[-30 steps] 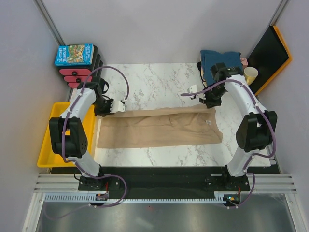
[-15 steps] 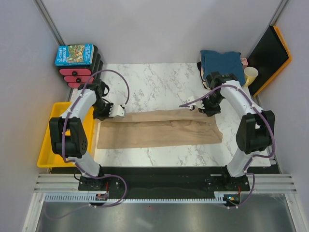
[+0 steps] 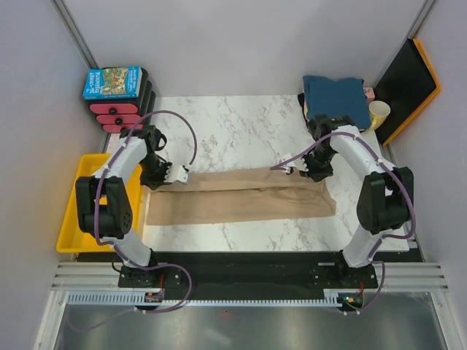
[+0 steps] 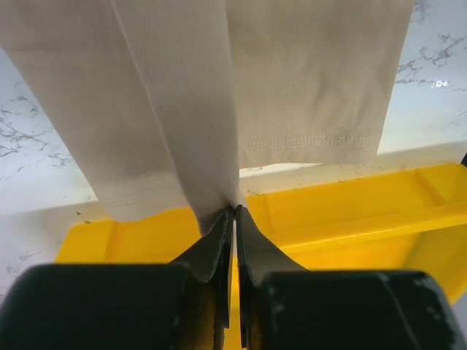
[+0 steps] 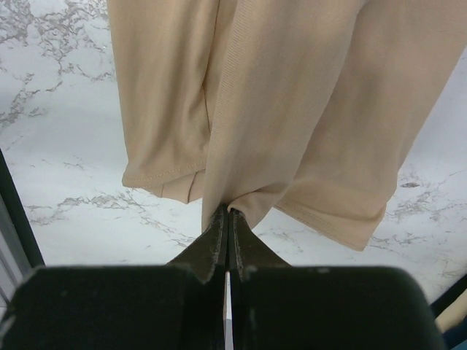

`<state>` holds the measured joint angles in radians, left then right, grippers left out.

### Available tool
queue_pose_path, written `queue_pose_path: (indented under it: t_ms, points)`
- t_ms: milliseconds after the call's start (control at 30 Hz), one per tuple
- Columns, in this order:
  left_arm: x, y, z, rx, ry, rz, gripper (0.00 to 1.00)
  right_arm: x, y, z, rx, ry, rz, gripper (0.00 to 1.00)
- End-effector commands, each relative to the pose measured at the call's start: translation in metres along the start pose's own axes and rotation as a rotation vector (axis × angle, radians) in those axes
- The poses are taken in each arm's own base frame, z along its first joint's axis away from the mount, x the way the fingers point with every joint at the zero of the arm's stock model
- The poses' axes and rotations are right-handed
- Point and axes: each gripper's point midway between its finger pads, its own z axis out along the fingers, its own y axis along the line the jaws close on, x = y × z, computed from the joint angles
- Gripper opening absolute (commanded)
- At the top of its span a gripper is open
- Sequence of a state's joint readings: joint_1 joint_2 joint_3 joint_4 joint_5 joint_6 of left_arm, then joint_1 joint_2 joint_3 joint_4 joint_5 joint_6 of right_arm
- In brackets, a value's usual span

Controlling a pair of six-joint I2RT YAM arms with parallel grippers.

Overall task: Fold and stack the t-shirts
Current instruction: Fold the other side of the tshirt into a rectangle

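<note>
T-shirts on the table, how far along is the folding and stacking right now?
Done: a teal-blue shirt looks folded at the far right corner. In hand: the tan shirt lies stretched across the table, with the left gripper and right gripper each shut on its far edge, and a lengthwise fold seems partly made. Left: finish folding it and stack it.

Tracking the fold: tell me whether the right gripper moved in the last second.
Yes: the right gripper came nearer, away from the blue shirt at the back, gripping the tan shirt.
</note>
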<state>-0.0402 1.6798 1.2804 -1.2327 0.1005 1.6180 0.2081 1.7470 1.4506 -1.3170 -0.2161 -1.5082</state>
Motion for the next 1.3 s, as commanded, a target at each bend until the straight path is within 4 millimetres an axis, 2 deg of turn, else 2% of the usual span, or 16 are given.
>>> queue_pose_path:
  t_ms: [0, 67, 167, 367, 633, 767, 867, 967, 1100, 1233, 1267]
  points:
    - [0.011, -0.007, -0.005, 0.031, 0.071, 0.037, 0.10, 0.007, 0.016, -0.008, -0.040, 0.053, -0.021, 0.00]
    - [0.010, -0.008, -0.002, 0.040, 0.071, 0.039, 0.11, 0.007, 0.016, -0.005, -0.046, 0.057, -0.025, 0.00]
    - [0.008, -0.007, 0.001, 0.044, 0.073, 0.040, 0.18, 0.008, 0.015, -0.003, -0.049, 0.069, -0.032, 0.00]
    - [0.010, -0.007, 0.001, 0.049, 0.089, 0.043, 0.17, 0.006, 0.015, -0.001, -0.059, 0.086, -0.054, 0.02]
    - [0.008, 0.003, 0.003, 0.013, 0.075, 0.027, 0.20, -0.001, 0.014, 0.002, -0.062, 0.087, -0.072, 0.00]
    - [0.006, 0.021, 0.001, -0.081, 0.060, 0.021, 0.21, -0.002, 0.012, 0.001, -0.056, 0.085, -0.072, 0.00]
    - [0.001, 0.035, -0.003, -0.133, 0.028, -0.049, 0.23, -0.002, 0.013, 0.002, -0.055, 0.085, -0.067, 0.00]
    - [-0.005, 0.051, -0.011, -0.157, -0.047, -0.200, 0.23, -0.004, 0.013, 0.002, -0.052, 0.077, -0.061, 0.00]
    - [-0.004, 0.045, -0.010, -0.117, -0.090, -0.332, 0.23, -0.006, 0.015, 0.003, -0.049, 0.073, -0.060, 0.00]
    - [-0.002, 0.034, 0.002, -0.090, -0.093, -0.397, 0.24, -0.005, 0.014, 0.004, -0.047, 0.073, -0.061, 0.00]
    - [0.008, 0.031, 0.003, -0.086, -0.093, -0.449, 0.24, -0.006, 0.012, 0.005, -0.047, 0.070, -0.059, 0.00]
